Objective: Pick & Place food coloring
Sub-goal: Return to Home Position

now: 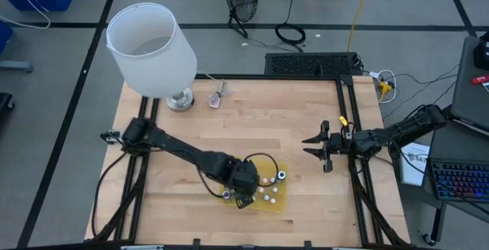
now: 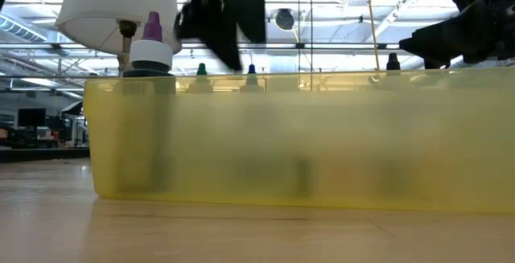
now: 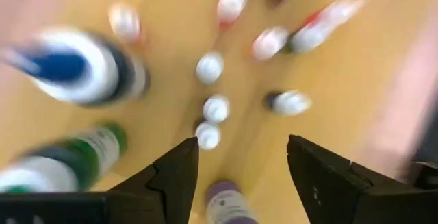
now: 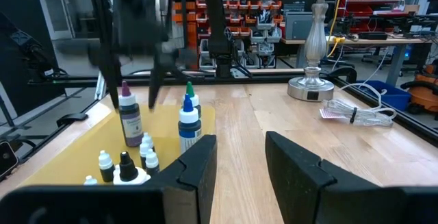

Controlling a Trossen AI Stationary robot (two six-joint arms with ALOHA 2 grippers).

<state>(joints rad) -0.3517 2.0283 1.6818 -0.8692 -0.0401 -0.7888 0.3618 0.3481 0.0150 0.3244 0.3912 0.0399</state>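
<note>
1. The food coloring bottles (image 1: 269, 185) all stand inside the yellow tray (image 1: 284, 198).
2. The tray rests on the bench (image 1: 252, 120), at the edge opposite the lamp's side and roughly midway between the two arm bases.
3. In the right wrist view we identify three taller bottles standing upright: a purple-tipped bottle (image 4: 130, 118), a blue-tipped bottle (image 4: 188, 125) and, just behind it, a green-tipped bottle (image 4: 192, 95).
4. Small white-capped bottles (image 4: 105, 161) stand in a loose group close beside the taller ones.
5. In the low view the tips of the taller bottles rise above the tray wall (image 2: 298, 142). The purple-tipped one is nearest the tray's end.
6. The left claw (image 1: 243, 196) hangs directly over the tray, above the bottles and clear of them.
7. The left claw's fingers (image 3: 171, 183) are spread apart and hold nothing. The bottle caps show between and beyond them.
8. The left arm (image 1: 176, 149) reaches diagonally across the bench to the tray.
9. The right claw (image 1: 313, 147) waits well apart from the tray, near the bench's right side. Its fingers (image 4: 198, 162) are apart and empty.
10. A white-shaded lamp (image 1: 153, 51) stands at the bench's far left corner.
11. A clear pinkish object (image 1: 218, 99) lies just beside the lamp's base.
</note>
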